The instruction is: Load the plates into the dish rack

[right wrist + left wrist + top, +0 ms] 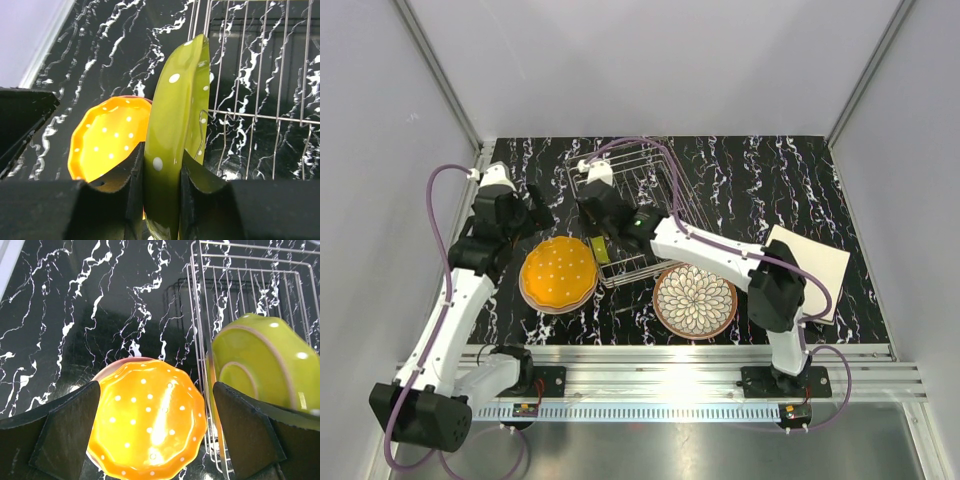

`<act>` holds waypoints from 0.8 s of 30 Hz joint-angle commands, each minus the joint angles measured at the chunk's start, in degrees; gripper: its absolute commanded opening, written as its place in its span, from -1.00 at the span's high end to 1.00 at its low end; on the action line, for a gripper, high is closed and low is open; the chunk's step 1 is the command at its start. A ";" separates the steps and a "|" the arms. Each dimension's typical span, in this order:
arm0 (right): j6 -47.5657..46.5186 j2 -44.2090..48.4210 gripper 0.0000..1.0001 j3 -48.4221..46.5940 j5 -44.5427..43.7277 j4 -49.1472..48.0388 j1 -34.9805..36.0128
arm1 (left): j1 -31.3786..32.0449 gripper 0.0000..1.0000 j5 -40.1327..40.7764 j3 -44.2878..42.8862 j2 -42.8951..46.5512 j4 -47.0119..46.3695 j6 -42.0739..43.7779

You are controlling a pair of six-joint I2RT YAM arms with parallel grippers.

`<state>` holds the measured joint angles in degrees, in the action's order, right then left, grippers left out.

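The right gripper (162, 167) has its fingers clamped on one lime-green plate (175, 110), held on edge at the near left end of the single dish rack (638, 160), where a wire crosses the plate's rim. The left gripper (157, 432) hangs with its fingers wide apart over one orange plate (559, 270), which is stacked on a pink plate (125, 361) just beside the rack. One petal-patterned plate (695, 300) lies to the right. A cream squarish plate (815, 265) sits farther right.
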<state>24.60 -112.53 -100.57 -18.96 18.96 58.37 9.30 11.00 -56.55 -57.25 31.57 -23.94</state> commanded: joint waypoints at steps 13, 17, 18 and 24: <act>-8.17 -9.20 1.00 -8.24 -8.99 8.38 4.65 | -0.51 -0.98 1.12 0.31 3.20 -2.39 1.18; -7.55 -8.06 1.00 -6.39 -8.64 7.50 4.47 | -0.42 -0.98 0.95 0.31 3.29 -2.48 1.27; -7.29 -7.36 1.00 -6.04 -8.72 7.23 4.30 | -0.51 -0.98 0.86 0.30 3.20 -2.48 1.27; -8.78 -5.42 1.00 -3.84 -8.47 7.67 3.07 | -0.51 -0.98 1.04 0.48 3.29 -2.48 1.44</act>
<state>19.33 -117.58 -107.22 -27.33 22.39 62.59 9.10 11.05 -56.51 -55.11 31.57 -23.68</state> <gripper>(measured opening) 0.316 0.988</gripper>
